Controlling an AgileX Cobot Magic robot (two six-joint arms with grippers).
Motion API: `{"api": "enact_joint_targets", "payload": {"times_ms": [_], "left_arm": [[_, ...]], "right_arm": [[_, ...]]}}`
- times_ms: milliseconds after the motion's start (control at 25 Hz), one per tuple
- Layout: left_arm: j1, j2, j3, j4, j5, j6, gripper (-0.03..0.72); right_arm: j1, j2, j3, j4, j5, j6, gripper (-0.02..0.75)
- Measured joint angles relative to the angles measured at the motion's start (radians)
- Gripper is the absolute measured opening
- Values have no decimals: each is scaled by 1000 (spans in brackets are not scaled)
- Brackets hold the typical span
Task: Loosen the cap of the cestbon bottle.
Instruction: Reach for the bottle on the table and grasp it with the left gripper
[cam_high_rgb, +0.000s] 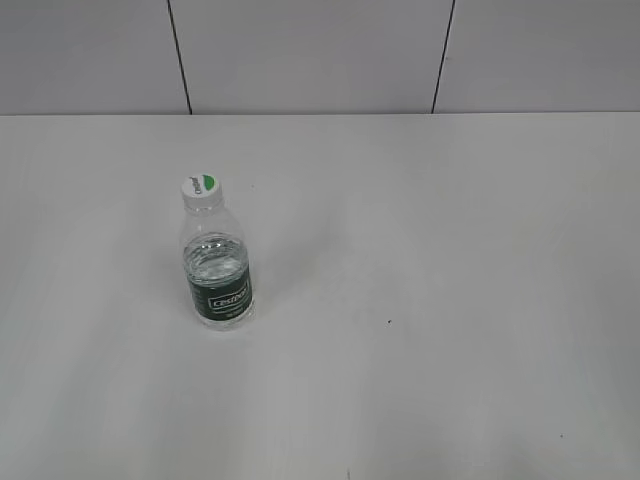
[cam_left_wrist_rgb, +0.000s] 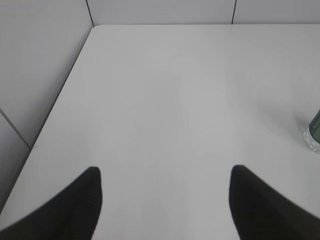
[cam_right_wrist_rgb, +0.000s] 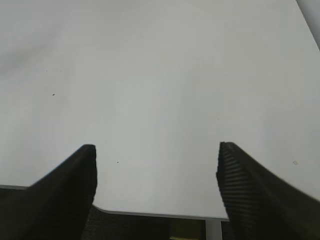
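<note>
I see the bottle (cam_high_rgb: 216, 262) upright toward the bench's (cam_high_rgb: 450, 300) left edge, cap (cam_high_rgb: 202, 189) on top. My left fingers (cam_left_wrist_rgb: 85, 200) are nearer, bottle to their right. Both pairs are spread, holding nothing.

Black, apparently ribbed right pincer (cam_right_wrist_rgb: 156, 172) fingers (cam_right_wrist_rgb: 260, 192)

The cestbon bottle (cam_high_rgb: 216, 262) stands upright, white cap (cam_high_rgb: 202, 188) seemingly screwed on.

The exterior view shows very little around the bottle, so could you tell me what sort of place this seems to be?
Probably a lab or test bench rather than a home. A plain white table stands against bare grey wall panels, and the only item on it is one upright Cestbon bottle with its white cap on.
</note>
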Motion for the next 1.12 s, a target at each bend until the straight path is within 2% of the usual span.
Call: {"api": "enact_joint_targets", "payload": {"times_ms": [880, 1120], "left_arm": [[0, 0, -1, 4, -7, 0, 482], [0, 3, -14, 19, -216, 0, 482]], "right_arm": [[0, 0, 0, 1, -1, 8, 569], [0, 0, -21, -1, -79, 8, 569]]}}
